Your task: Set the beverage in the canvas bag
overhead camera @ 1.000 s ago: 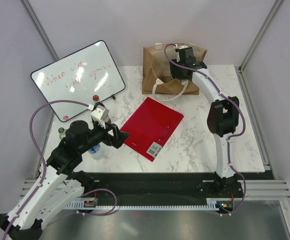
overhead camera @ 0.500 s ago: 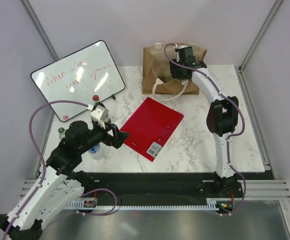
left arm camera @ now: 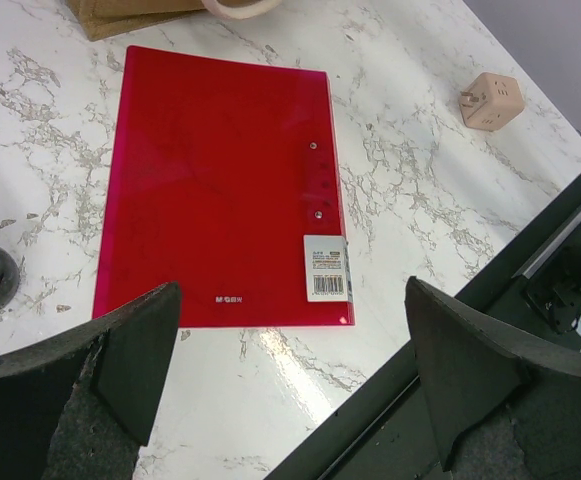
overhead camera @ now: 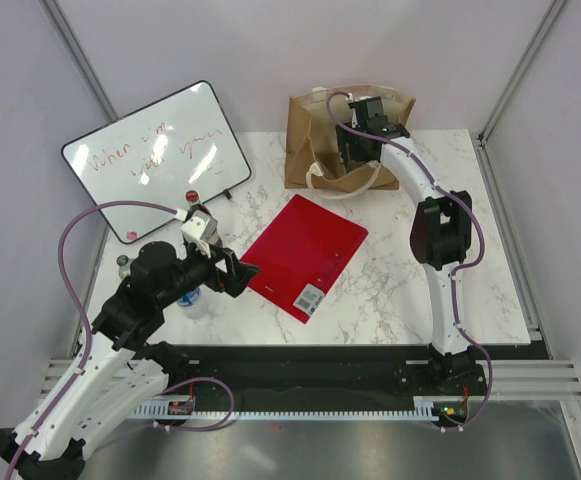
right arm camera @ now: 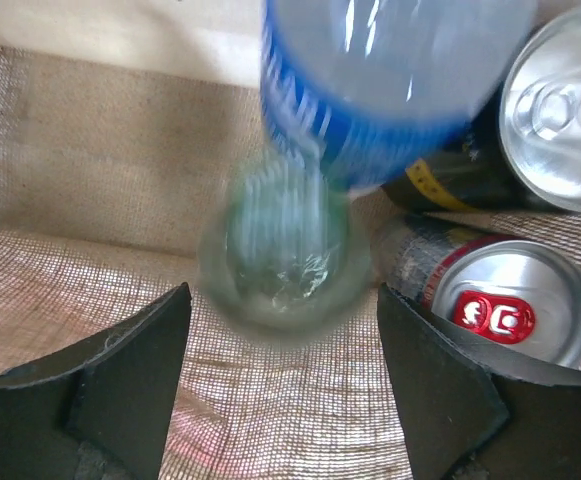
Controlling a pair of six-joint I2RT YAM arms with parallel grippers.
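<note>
Right hand (right arm camera: 282, 300) nudged further over tan woven canvas bag (overhead camera: 302, 125), top centre, now released; blurred blue-labelled clear bottle (right arm camera: 370, 80) likely dropping in.

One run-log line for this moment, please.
right gripper: open, over bag | bottle: blurred, beside two cans | left gripper: open, above red folder

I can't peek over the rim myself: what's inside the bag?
A blurred clear bottle with a blue label and two cans, one with a red tab. They hide part of the bag floor.
</note>
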